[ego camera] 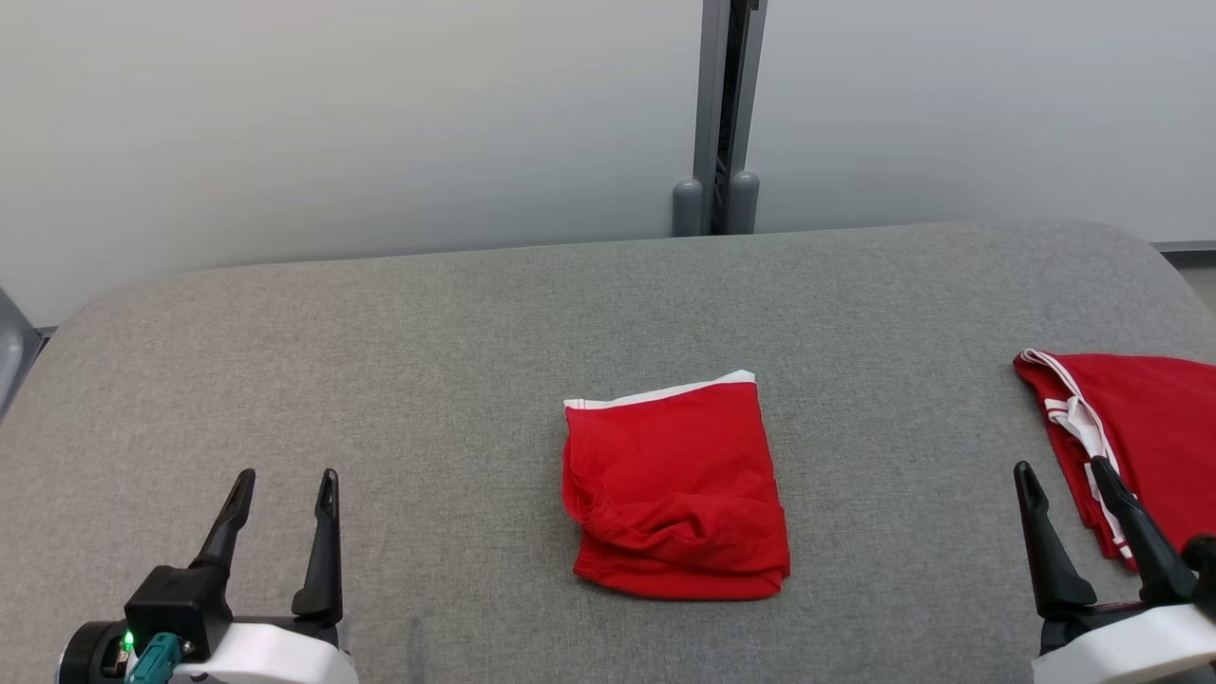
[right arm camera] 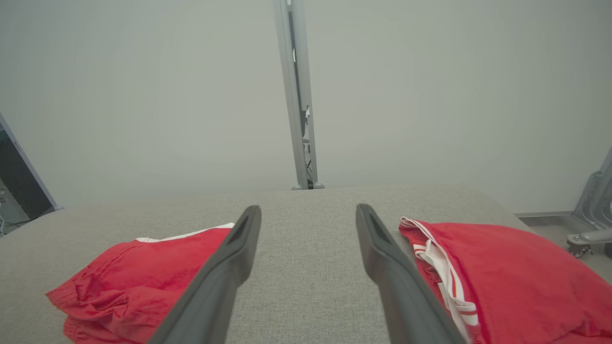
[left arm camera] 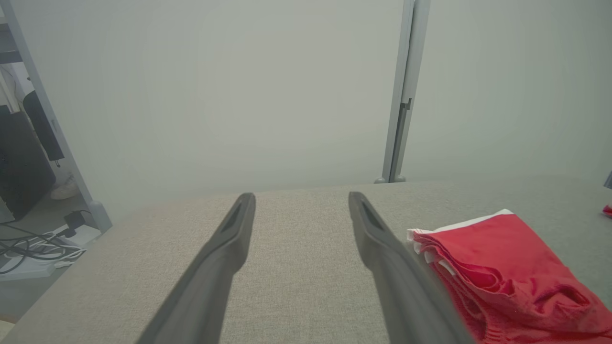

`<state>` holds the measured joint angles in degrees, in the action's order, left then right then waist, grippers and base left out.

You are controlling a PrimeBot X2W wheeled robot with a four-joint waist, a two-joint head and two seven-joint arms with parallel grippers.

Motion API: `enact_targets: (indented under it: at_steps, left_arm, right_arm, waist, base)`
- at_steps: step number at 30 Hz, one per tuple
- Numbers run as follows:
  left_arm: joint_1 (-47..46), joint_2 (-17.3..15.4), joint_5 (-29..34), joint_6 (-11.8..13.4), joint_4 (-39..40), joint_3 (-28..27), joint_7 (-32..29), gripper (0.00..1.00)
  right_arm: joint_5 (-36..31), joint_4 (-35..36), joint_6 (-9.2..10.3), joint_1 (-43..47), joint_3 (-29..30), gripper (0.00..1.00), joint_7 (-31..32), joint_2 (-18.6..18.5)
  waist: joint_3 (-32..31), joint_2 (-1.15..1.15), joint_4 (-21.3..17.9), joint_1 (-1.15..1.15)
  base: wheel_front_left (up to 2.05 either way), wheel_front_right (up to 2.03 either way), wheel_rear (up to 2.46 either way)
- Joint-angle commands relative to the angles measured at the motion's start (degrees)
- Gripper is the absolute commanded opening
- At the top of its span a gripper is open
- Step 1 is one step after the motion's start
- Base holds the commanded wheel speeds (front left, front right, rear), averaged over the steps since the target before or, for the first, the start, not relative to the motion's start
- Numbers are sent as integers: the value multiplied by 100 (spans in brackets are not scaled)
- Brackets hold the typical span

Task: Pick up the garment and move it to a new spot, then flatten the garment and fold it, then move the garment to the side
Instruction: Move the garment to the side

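A red garment (ego camera: 676, 484) with a white band along its far edge lies folded into a compact rectangle at the middle of the grey table (ego camera: 427, 380). It also shows at the right of the left wrist view as the garment (left arm camera: 502, 272) and at the lower left of the right wrist view as the garment (right arm camera: 138, 272). My left gripper (ego camera: 285, 486) rests open at the lower left, well clear of it, with nothing between its fingers (left arm camera: 224, 258). My right gripper (ego camera: 1061, 475) stands open at the lower right, empty, with nothing between its fingers (right arm camera: 382, 258).
A second red garment (ego camera: 1140, 427) with white stripes lies at the table's right edge, just beside my right gripper; it is also seen as the striped garment (right arm camera: 502, 272). A pale wall with a grey post (ego camera: 724, 114) stands behind the table. Cables lie on the floor (left arm camera: 33, 248) to the left.
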<state>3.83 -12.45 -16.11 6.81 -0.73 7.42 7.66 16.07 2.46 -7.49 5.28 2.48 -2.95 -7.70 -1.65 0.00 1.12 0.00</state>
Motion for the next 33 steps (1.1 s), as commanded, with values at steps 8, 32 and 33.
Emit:
enact_targets:
  at_steps: [8,32,33]
  left_arm:
    - [-244,-20,11,-9,98,106,6,100]
    - [-1432,401,-57,-265,-654,480,589,100]
    - [-1438,401,-59,-268,-677,479,601,100]
  right_arm:
    - [-120,-78,0,-299,-85,100,174,-181]
    - [365,-2867,0,-1515,-1728,100,359,-30]
    - [404,-2905,0,-1472,-1748,100,398,-15]
  waist:
    - [210,0,245,0]
    - [1402,0,1174,0]
    - [1403,0,1158,0]
  base:
    - [0,0,0]
    - [0,0,0]
    - [0,0,0]
